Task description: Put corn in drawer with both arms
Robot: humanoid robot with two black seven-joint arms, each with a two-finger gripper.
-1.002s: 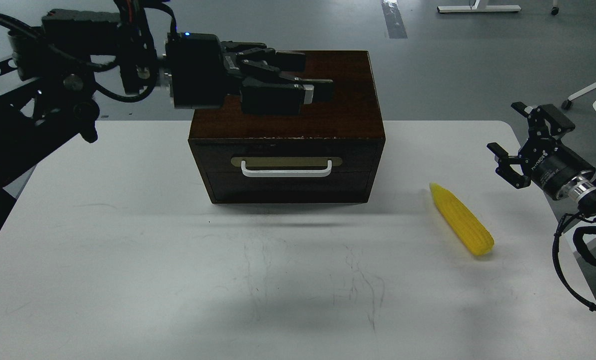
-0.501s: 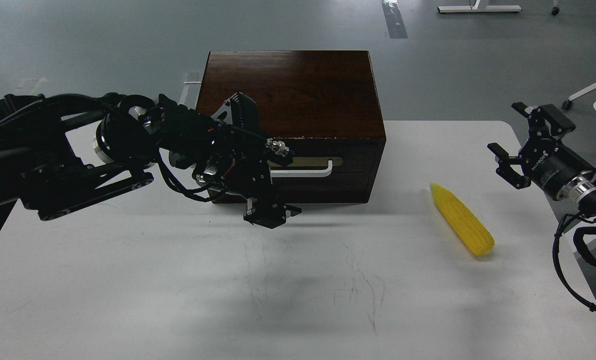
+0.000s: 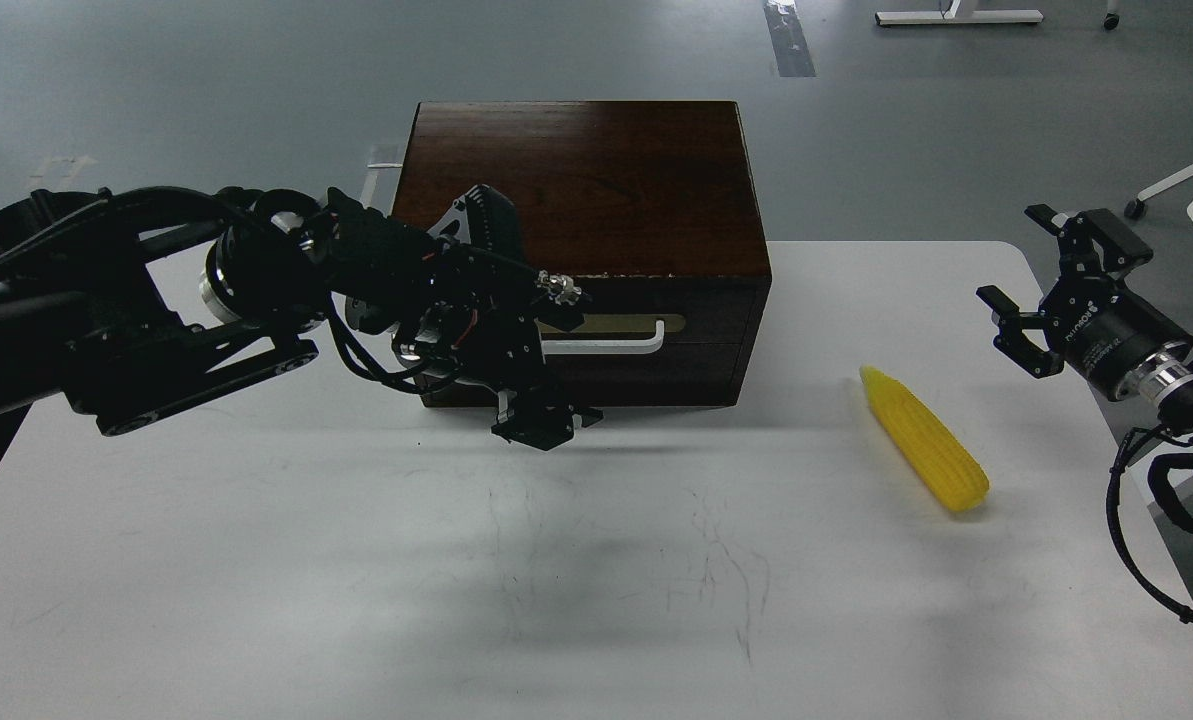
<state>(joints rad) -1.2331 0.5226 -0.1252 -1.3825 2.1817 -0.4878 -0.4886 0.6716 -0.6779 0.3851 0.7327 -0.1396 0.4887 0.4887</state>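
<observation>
Nothing is done: the dark brown wooden drawer (image 3: pixel 581 345) remains closed, the bright yellow tapered corn cob (image 3: pixel 924 438) lies on the white counter (image 3: pixel 256 560). Left pincer (image 3: pixel 544 425) (state unclear) nears the white handle (image 3: pixel 606 342); right pincer (image 3: pixel 1041 290) waits spread, empty.

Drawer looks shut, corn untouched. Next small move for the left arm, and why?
Probably ease the left gripper up and right to the white bar handle. The drawer is closed, and the gripper hangs low in front of the box's lower left, not on the handle. The corn lies on the table with the right gripper open and apart from it.
</observation>
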